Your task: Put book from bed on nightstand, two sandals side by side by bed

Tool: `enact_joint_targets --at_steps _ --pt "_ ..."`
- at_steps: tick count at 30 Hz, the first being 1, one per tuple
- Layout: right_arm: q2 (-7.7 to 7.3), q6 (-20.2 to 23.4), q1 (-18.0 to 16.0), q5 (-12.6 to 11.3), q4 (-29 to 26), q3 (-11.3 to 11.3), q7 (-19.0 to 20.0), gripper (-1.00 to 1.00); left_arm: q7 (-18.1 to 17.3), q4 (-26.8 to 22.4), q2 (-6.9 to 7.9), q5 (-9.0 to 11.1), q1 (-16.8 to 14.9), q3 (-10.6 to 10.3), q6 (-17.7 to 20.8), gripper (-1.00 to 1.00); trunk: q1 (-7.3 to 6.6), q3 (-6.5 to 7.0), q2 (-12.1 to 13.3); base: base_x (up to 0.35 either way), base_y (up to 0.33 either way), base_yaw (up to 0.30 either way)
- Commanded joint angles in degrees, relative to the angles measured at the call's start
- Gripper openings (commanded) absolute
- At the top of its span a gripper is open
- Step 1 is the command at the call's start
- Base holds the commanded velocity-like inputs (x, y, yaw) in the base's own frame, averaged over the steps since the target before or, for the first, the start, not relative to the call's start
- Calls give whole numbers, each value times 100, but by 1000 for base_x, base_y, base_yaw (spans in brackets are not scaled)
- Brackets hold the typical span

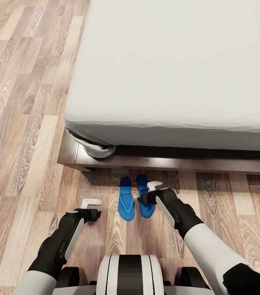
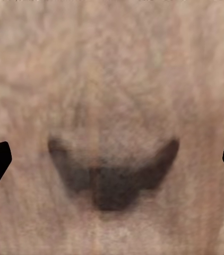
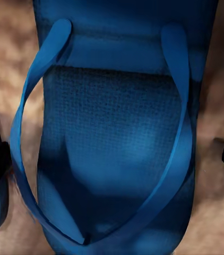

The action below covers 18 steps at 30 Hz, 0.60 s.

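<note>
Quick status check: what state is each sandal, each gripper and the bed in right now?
Left sandal: flat on the floor, strap up, beside the other.
Right sandal: flat on the floor, partly under the right gripper.
Right gripper: open, fingers straddling the right sandal.
Left gripper: open, empty, over bare floor.
Bed: mattress top bare where visible.

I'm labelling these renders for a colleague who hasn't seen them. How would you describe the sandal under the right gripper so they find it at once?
Start at the bed, then drop to the wood floor just before its dark frame, where two blue sandals lie side by side. The one meant is the right sandal; unlike the left sandal, the right gripper hangs directly over it.
</note>
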Motion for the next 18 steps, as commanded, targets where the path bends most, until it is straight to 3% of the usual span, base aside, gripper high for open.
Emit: enact_joint_targets --at_steps 1,9,18 --pt "0 24 -2 -6 -5 8 5 100 46 -6 1 31 -2 -11 27 100 -1 -3 -1 0 0 0" --pt "1 23 -2 -6 -10 12 2 100 46 -6 1 31 -2 -14 29 100 -1 -3 -1 0 0 0" --pt "1 22 -2 -6 -13 13 1 100 47 -2 1 31 -2 -14 24 100 -24 197 11 0 0 0"
